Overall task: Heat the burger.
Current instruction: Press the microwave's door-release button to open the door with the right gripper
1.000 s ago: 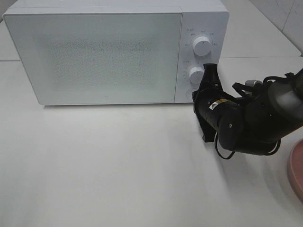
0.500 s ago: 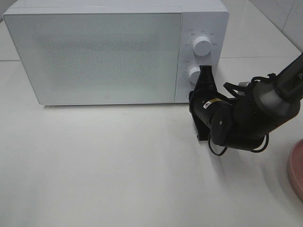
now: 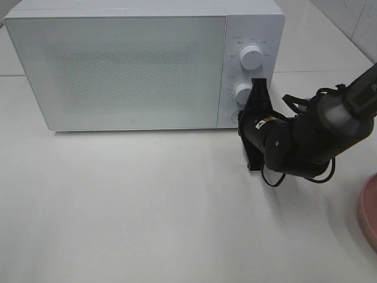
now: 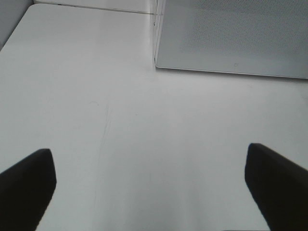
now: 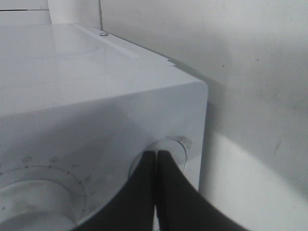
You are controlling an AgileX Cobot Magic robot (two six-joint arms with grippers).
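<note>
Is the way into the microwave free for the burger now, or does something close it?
The microwave door is shut and covers the whole opening. The right gripper, fingers shut, points at the round button on the control panel. No burger is in view.

The microwave (image 3: pixel 123 71) stands at the table's (image 3: pixel 147 206) back, the right gripper (image 3: pixel 241 117) before its control panel (image 3: pixel 259 32), a plate (image 3: pixel 369 212) far right.
</note>
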